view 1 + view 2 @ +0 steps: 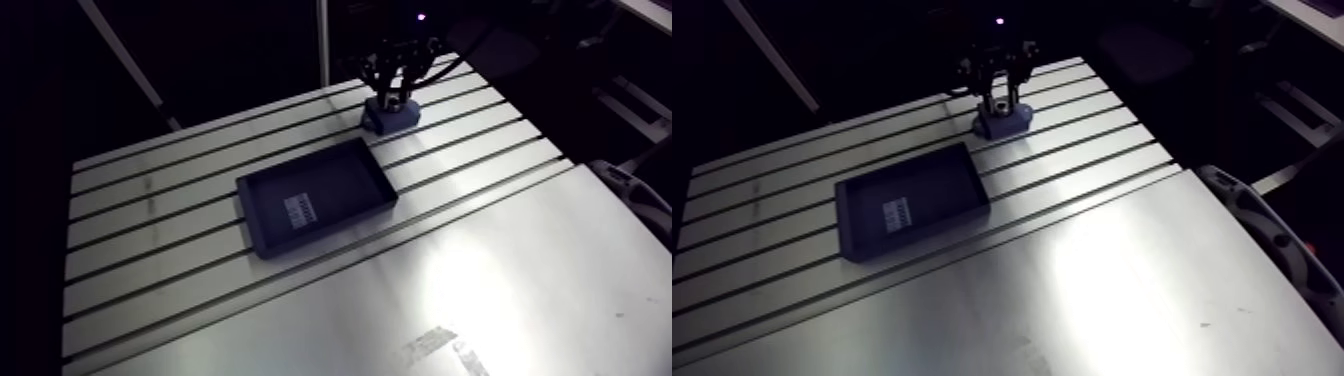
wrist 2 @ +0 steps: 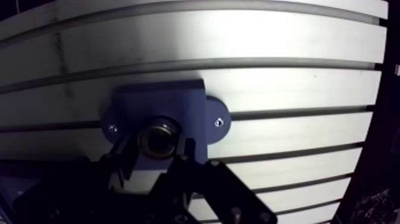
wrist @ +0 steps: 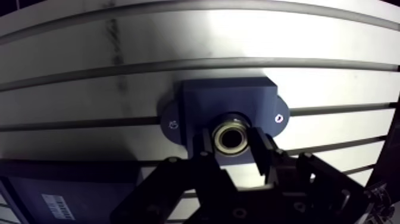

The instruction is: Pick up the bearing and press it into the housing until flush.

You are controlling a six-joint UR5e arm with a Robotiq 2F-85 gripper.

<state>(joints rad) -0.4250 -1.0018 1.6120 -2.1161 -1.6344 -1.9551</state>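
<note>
The blue housing is a flanged block fixed to the slotted table by a screw on each side. In the arm view the housing stands at the table's far edge, with my gripper directly above it. In the wrist view the metal ring bearing sits between the two black fingers, right over the housing's middle. My gripper is open around the bearing, one finger standing clear of it on each side. The fingers and the bearing hide the bore, so I cannot tell how deep the bearing sits.
A shallow dark tray with a white label inside lies on the slotted table just in front of the housing. A smooth metal plate covers the near right part of the table.
</note>
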